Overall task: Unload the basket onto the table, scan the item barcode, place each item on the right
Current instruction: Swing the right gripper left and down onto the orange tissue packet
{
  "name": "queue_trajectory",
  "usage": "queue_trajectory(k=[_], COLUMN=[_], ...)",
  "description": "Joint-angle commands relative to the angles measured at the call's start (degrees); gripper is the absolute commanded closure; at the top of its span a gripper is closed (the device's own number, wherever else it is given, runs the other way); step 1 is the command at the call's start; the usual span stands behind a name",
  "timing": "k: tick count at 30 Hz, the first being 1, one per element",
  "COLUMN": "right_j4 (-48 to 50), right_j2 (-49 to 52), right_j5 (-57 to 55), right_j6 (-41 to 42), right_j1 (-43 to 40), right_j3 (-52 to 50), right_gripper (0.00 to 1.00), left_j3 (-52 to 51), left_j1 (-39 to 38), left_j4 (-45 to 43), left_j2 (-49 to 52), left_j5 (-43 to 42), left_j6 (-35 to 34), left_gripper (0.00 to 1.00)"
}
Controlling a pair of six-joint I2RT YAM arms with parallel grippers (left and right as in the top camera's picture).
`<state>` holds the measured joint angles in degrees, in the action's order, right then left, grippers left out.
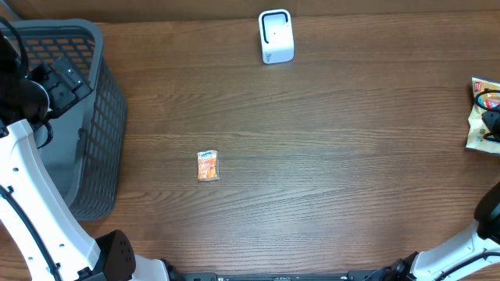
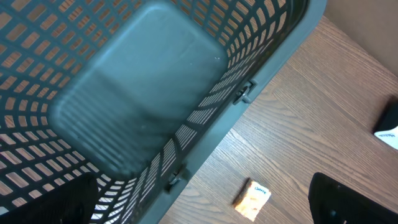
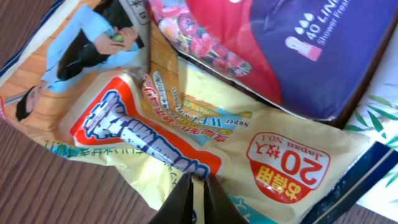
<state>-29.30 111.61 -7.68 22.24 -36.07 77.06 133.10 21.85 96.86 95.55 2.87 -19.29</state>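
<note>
Fingers [image 3: 183, 196] of the right arm are pressing together at the far right edge of the desk [image 1: 328, 156]. They are almost closed, and they are pinching a thin fold at the edge of a yellow packet [image 3: 261, 149] with red and blue print. This packet is lying in a small heap. A purple pack [image 3: 323, 56] is lying partly over it, and a pack with a blue picture [image 3: 81, 43] is touching it on the other side.

At the left side, the left arm is hovering above a grey basket [image 1: 94, 117] with mesh walls. The left fingers [image 2: 348, 199] are standing wide apart and are holding nothing. In the left wrist view they are showing only as dark shapes at the two lower corners, with the floor of the basket under them.

A white scanner [image 1: 276, 35] is standing upright at the far edge of the desk, near the middle, well apart from both arms. A small orange packet [image 1: 208, 165] is lying flat on the bare wood, nearer to the basket than to the heap. It is touching nothing, and it is also showing in the left wrist view just outside the basket wall. From these views I cannot tell where the barcode is sitting on the yellow packet.
</note>
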Motion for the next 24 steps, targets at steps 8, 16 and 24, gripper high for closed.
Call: queue_trajectory(k=[8,16,24], right_j4=[0.07,-11.21,-13.03], right_j2=[-8.46,-8.72,-8.37], right_j5=[53.59,62.31,35.74], right_j6=[-2.75,-7.56,0.44], right_j1=[4.79,28.15,60.3], right_j3=[7.21,6.64,4.52], right_gripper=[0.15,0.0,0.0], left_j3=[-0.11,-0.11,-0.11], left_j1=[-0.11,-0.11,-0.11], left_j4=[-0.07,-0.07,-0.07], left_j2=[0.02,0.02,0.02], left_j5=[0.52,0.52,0.52], left_j6=[0.68,0.68,0.68], left_gripper=[0.0,0.0,0.0])
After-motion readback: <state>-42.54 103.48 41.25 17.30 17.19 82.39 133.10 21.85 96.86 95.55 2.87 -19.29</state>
